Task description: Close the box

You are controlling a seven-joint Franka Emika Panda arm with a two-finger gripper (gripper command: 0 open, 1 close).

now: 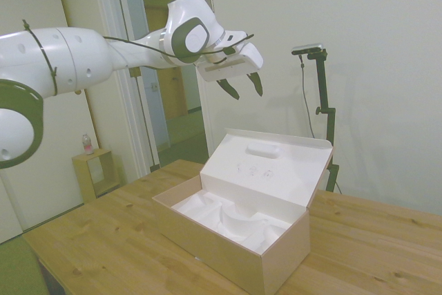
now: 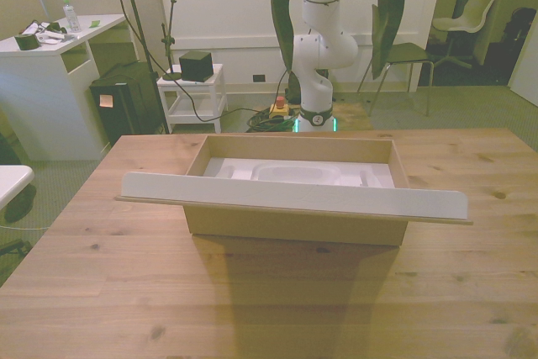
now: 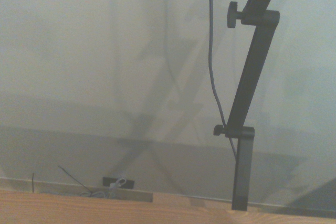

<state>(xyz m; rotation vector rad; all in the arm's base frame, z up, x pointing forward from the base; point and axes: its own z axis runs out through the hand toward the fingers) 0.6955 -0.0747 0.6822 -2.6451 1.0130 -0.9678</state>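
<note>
Side view: gripper [image 1: 242, 86] hangs well above the box [image 1: 228, 240], fingers spread, nothing held. Box sits mid-table [image 1: 103, 233], tan outside, white molded insert [image 1: 228, 219] inside. Lid [image 1: 266, 167] stands up from the far long edge, tilted back, oval bump on its inner face. Front view: lid's free edge [image 2: 294, 195] runs across at 6 o'clock of the box opening.

Judging by looks: thin carton, light, prob. slides if shoved low; lid flexes. No grasp needed imo — push w/ fingertips on lid's outer face near the top free edge, mid-length, so it folds over w/o twisting.
</note>
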